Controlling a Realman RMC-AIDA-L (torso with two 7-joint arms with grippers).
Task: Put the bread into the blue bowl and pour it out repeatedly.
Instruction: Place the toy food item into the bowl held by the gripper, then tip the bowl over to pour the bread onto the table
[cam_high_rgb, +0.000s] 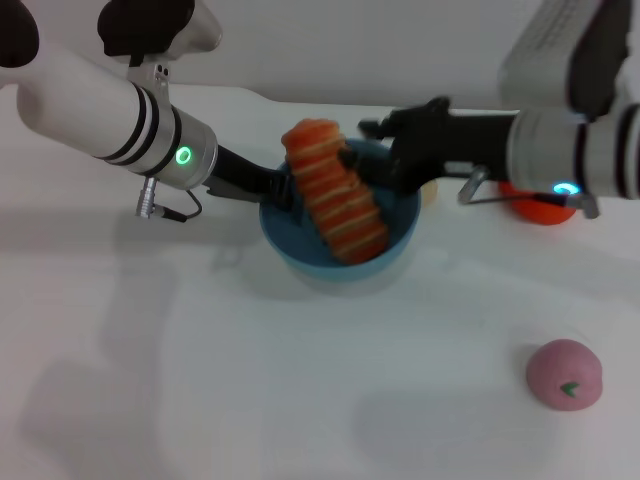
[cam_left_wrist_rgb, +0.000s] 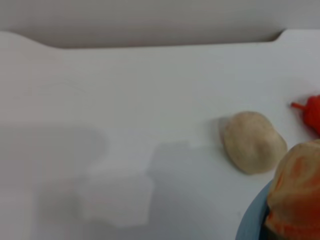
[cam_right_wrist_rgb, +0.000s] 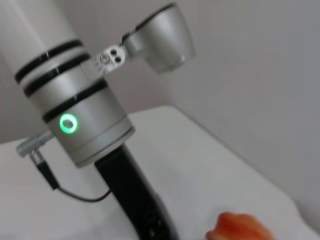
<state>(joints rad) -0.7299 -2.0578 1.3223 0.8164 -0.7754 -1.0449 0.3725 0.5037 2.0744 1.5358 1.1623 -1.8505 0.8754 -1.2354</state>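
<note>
The blue bowl (cam_high_rgb: 300, 250) is held above the middle of the table. The bread (cam_high_rgb: 335, 190) leans in it striped side up, its upper end sticking out over the far rim. My left gripper (cam_high_rgb: 283, 190) is shut on the bowl's left rim. My right gripper (cam_high_rgb: 356, 143) reaches in from the right with its fingers apart, just beside the bread's upper right side. The left wrist view shows the bowl's rim (cam_left_wrist_rgb: 250, 225) and one end of the bread (cam_left_wrist_rgb: 297, 190). The right wrist view shows the left arm (cam_right_wrist_rgb: 85, 125) and the tip of the bread (cam_right_wrist_rgb: 240, 227).
A pink round toy (cam_high_rgb: 565, 375) lies at the front right. An orange-red toy (cam_high_rgb: 540, 205) sits behind the right wrist and also shows in the left wrist view (cam_left_wrist_rgb: 312, 112). A small beige lump (cam_left_wrist_rgb: 252, 142) lies beyond the bowl.
</note>
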